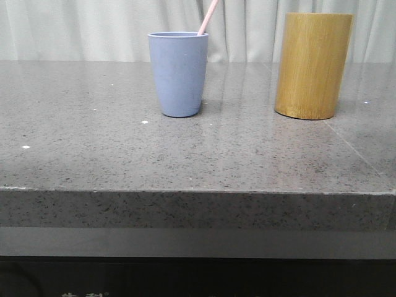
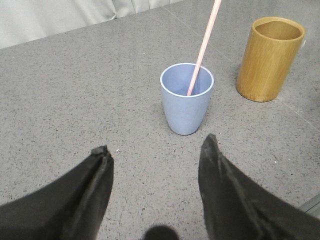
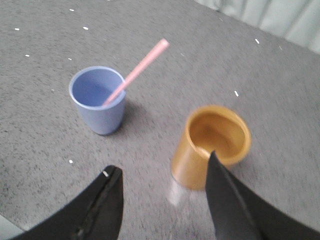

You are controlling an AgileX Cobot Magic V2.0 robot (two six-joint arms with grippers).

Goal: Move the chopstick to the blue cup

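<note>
A pale pink chopstick stands tilted inside the blue cup near the table's middle. It also shows in the left wrist view in the cup, and in the right wrist view in the cup. My left gripper is open and empty, above the table short of the cup. My right gripper is open and empty, above the table close to the bamboo holder. Neither gripper shows in the front view.
The yellow-brown bamboo cylinder holder stands to the right of the cup and looks empty. A grey stone table with a front edge; pale curtains behind.
</note>
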